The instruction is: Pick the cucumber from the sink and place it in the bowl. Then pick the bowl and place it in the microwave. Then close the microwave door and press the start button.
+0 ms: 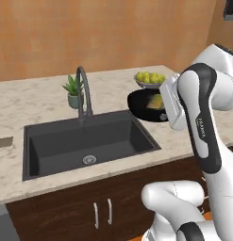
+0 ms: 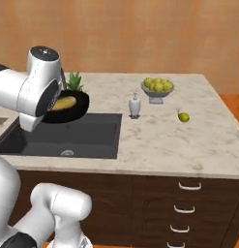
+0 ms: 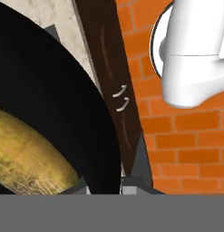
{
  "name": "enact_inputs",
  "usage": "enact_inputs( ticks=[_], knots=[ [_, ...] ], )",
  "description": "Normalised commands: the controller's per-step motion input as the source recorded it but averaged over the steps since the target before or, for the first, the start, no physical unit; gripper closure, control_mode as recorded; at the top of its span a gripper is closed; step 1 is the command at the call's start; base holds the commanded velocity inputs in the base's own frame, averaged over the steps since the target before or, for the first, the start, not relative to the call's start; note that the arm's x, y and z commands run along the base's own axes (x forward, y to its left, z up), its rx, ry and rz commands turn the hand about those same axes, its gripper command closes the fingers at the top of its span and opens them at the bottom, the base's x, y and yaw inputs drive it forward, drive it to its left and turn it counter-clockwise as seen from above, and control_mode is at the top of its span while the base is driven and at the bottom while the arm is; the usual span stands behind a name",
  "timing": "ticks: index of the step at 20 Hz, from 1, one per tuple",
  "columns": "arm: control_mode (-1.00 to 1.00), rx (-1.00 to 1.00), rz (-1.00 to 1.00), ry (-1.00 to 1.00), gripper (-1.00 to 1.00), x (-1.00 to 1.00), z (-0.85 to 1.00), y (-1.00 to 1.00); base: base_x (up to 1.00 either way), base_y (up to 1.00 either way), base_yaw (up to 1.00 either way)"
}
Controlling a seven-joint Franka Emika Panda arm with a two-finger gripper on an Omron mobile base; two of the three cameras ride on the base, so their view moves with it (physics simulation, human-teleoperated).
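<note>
Bowl point(image 2: 72, 107) wide, shallow, plain black, yellow-green cucumber point(image 2: 64, 102) inside; hand point(image 3: 104, 188) pinching bowl rim, raised above sink point(image 1: 52, 150).

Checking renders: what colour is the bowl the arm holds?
Plain black bowl, clearest in the right base view.

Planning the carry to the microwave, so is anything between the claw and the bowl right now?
No. The claw is already shut on the rim of the black bowl, which is lifted off the counter beside the sink, with the cucumber inside it.
</note>
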Motion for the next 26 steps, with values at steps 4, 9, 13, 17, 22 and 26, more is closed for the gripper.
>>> enact_inputs(
  ticks=[4, 9, 13, 17, 22, 26],
  knots=[
    [1.00, 0.00, 0.00, 0.00, 1.00, 0.00, 0.00, 0.00, 0.00, -0.29, -0.76],
    [1.00, 0.00, 0.00, 0.00, 1.00, 0.00, 0.00, 0.00, 0.00, -0.21, -0.82],
    [1.00, 0.00, 0.00, 0.00, 1.00, 0.00, 0.00, 0.00, 0.00, -0.30, -0.80],
    [1.00, 0.00, 0.00, 0.00, 1.00, 0.00, 0.00, 0.00, 0.00, -0.67, -0.65],
    [1.00, 0.00, 0.00, 0.00, 1.00, 0.00, 0.00, 0.00, 0.16, -0.91, -0.51],
    [1.00, 0.00, 0.00, 0.00, 1.00, 0.00, 0.00, 0.00, 0.75, -0.95, -0.25]
  ],
)
